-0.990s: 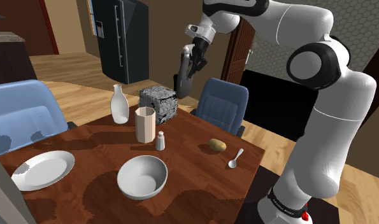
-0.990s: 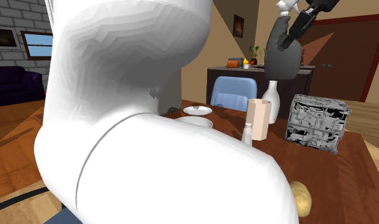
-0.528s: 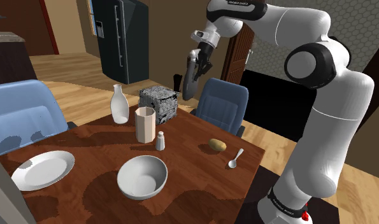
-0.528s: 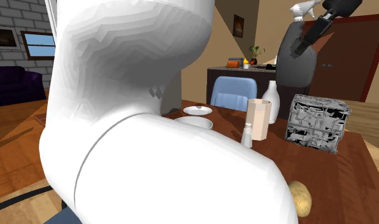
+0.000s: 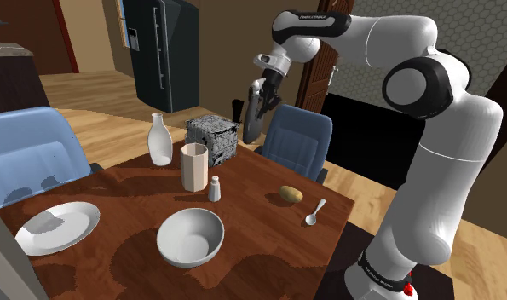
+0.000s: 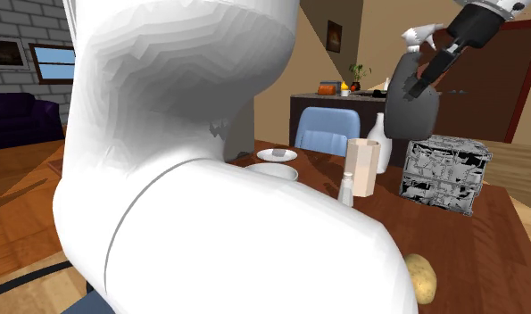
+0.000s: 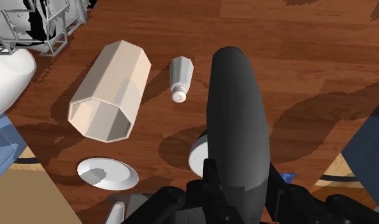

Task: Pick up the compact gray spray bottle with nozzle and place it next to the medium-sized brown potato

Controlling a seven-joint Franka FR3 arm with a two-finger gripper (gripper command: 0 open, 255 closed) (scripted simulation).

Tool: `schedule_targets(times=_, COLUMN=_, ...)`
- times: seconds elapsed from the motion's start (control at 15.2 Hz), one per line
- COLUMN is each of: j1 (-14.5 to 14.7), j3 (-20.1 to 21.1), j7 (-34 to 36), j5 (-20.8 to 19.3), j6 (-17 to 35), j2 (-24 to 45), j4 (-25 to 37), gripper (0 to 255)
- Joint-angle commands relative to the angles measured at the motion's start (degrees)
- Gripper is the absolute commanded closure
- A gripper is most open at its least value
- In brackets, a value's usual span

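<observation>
Plainly, reading the shoulder view from its left, a plate [image 5: 57,228] and a bowl [image 5: 190,237] sit on the near part of the table [image 5: 260,230], well apart from where the job ends, so they call for no care. Behind them a carafe [image 5: 160,141], a cup [image 5: 193,166] and a shaker [image 5: 215,188] stand upright in a loose cluster, with a mottled grey cube [image 5: 212,139] at the far edge. These tall things are likely why the load rides high enough to clear their tops. Next comes the sprayer [image 5: 253,118], dark grey with a pale nozzle. It hangs in the air over the table's far edge, beside the cube and above it, touching nothing on the table. The gripper [image 5: 262,89] has its fingers clamped on the sprayer's upper body below the nozzle; in the wrist view the body runs out from between them, to the right of cup and shaker. It hangs tilted, base down, probably because of the wrist's angle. Further right the potato [image 5: 290,194] lies on bare wood, well apart from the sprayer, with a spoon [image 5: 314,213] near it toward the corner. The open wood between shaker and potato looks the safer landing spot, since the spoon side lies close to the edge.
</observation>
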Motion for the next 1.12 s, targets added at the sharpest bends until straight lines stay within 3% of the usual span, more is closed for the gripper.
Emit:
schedule_targets(times=0.0, j1=0.1, j3=0.0, j7=-0.7, j5=-0.1, j6=1.4, j2=-0.3, j4=-1.8, gripper=255)
schedule_targets(times=1.06, j1=0.7, j3=0.4, j7=-6.1, j5=0.9, j6=11.5, j2=1.1, j4=-12.0, gripper=255)
